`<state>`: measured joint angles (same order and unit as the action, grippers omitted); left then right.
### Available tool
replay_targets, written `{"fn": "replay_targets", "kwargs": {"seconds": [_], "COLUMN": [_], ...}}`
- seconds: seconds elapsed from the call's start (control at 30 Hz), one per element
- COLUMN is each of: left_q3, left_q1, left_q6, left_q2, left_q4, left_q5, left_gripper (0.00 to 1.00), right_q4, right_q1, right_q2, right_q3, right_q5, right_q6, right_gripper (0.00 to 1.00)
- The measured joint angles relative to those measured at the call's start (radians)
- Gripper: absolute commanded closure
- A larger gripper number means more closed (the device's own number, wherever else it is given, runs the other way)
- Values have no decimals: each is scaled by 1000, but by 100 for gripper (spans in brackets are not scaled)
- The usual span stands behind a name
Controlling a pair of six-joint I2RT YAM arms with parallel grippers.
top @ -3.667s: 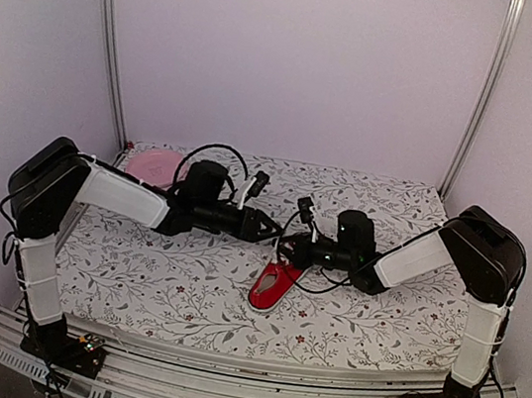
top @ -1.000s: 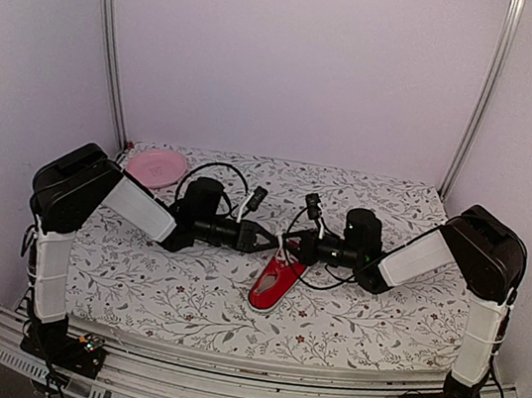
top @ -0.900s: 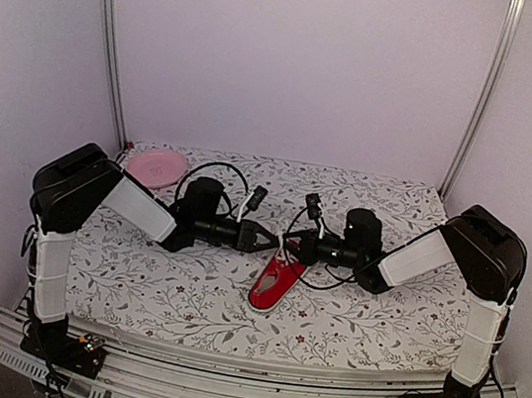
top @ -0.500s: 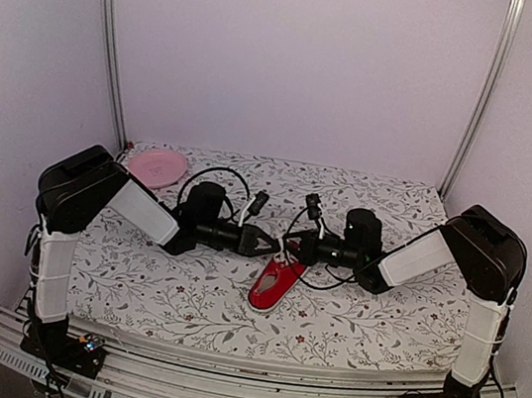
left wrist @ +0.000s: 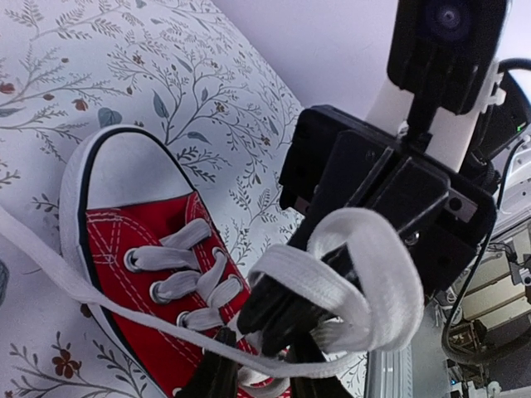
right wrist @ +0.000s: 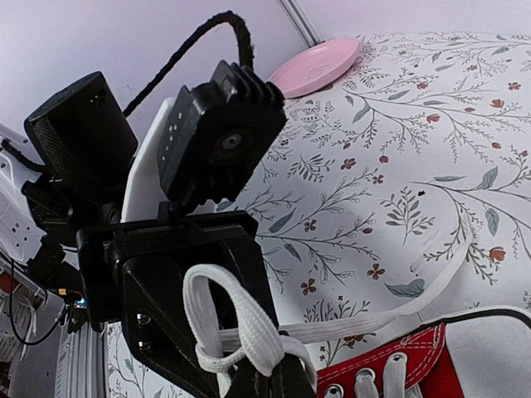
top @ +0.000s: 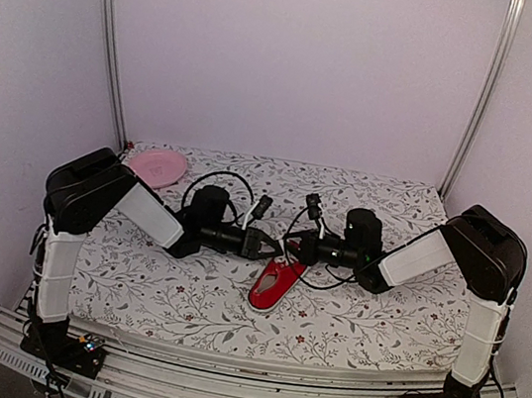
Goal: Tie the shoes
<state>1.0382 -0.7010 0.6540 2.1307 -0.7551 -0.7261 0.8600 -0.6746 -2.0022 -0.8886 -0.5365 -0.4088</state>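
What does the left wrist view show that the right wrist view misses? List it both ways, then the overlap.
Only left wrist: the sneaker's whole white toe cap and the right arm's wrist camera.
Only right wrist: the pink plate and the left arm's wrist camera.
Both: the red sneaker, a loop of white lace and the floral tablecloth.

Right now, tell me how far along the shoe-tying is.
Done: the white laces are threaded through the eyelets of the red sneaker, and one loop is formed. In hand: the left fingers and right fingers meet above the shoe, the right pinching that loop, the left still closing on it. Left: no knot or bow shows, and a loose lace strand lies on the tablecloth.
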Motion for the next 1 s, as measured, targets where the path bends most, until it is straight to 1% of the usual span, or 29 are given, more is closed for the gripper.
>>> {"fn": "replay_targets", "kwargs": {"seconds": [0.1,0.3,0.5,0.53,0.67,0.7,0.8,0.93,1.0], "left_q3": [2,2,-41,-54,-90,-90,-90,-98,-106], "left_q1": [-2,-3,2,3,7,12,24,32,33], "left_q6": [12,33,40,40,42,36,13,-40,-66], "left_q2": [4,5,-8,-18,-68,-79,-114,-175,-206], "left_q4": [-12,-34,-66,-72,-66,-55,-6,105,155], "left_q5": [-1,7,58,66,90,93,108,138,152], "left_gripper": [85,100,100,100,100,100,100,100,100], "right_q4": [0,1,1,1,-3,-6,-18,-54,-72], "right_q1": [0,2,2,0,-4,-2,2,2,2], "right_q2": [0,0,6,8,34,43,72,137,170], "right_q3": [0,0,16,20,33,38,60,103,116], "right_q5": [-1,-1,1,0,3,3,7,9,11], "right_q6": [-1,-4,-4,-4,-3,-7,-10,-6,2], "right_gripper": [98,98,97,94,75,72,64,54,52]}}
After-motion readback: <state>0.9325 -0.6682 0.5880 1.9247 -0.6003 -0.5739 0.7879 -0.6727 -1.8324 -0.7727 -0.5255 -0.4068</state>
